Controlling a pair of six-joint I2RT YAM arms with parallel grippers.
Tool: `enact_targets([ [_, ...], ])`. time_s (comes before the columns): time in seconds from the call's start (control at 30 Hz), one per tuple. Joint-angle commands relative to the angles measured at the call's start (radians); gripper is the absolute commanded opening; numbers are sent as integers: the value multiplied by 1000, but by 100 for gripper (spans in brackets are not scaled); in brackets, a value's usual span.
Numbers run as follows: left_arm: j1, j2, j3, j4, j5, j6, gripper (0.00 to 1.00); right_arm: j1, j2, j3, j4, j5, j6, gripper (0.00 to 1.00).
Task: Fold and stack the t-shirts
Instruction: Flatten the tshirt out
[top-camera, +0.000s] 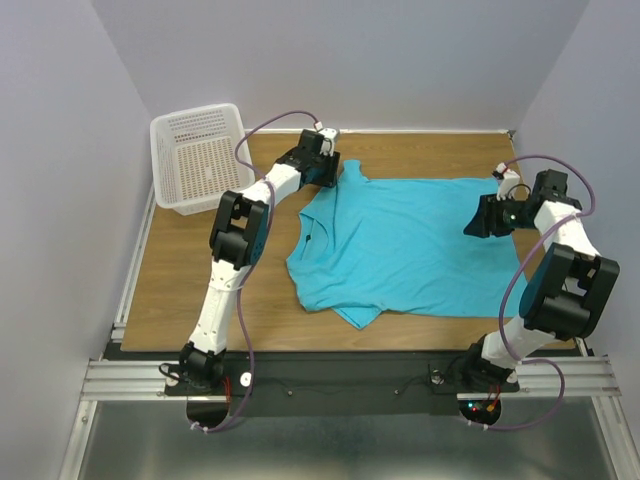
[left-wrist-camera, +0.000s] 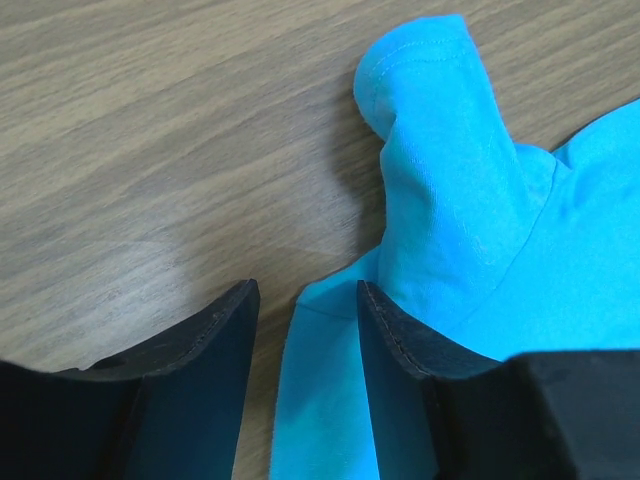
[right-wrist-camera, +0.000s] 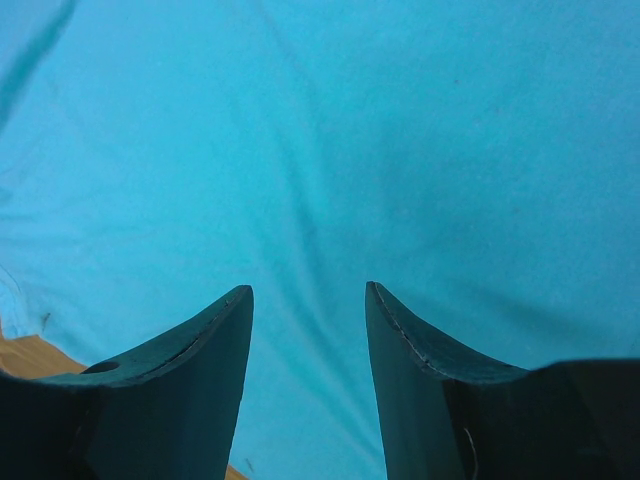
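1. Layout: one turquoise t-shirt (top-camera: 400, 250) lies spread on the worktop (top-camera: 190, 285), centre to right. Its neck (top-camera: 310, 237) points toward the left arm's side and its hem toward the right arm's side. The cloth is creased. A white basket (top-camera: 195, 150) sits in the far-left corner, apart from the shirt.
2. Left fingers (left-wrist-camera: 200, 350): parted and low at the root of the far sleeve (left-wrist-camera: 440, 180). A strip of the shirt's edge lies in the gap between them but is not pinched.
3. Right fingers (right-wrist-camera: 190, 370): parted above plain cloth at the hem end, grasping nothing. Whether the tips touch the cloth, I cannot tell.
4. Judgement: the step in hand looks like taking hold along the far edge for the first fold.
5. Left side: one finger should slide fully under the edge before closing. The bite belongs near the sleeve seam, not on the loose sleeve tip, which would flop.
6. Right side: it should pinch close to the hem edge on the same line as the left, not in mid-panel where only a pucker is caught.
7. Both should lift together and level, keep the span taut, and lay it over toward the near edge.
8. Risks: a shallow pinch slips, and uneven lifting skews the fold or drags the shirt.
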Motion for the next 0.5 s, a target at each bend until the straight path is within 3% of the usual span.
enact_targets([
  [0.0,-7,-9,20,-64,-22,49,54,-22,-39,1,37,-21,11,55],
  [0.47,-45,-22,20,-126,-16,141,49,-43,9,40,40,-14,30,55],
])
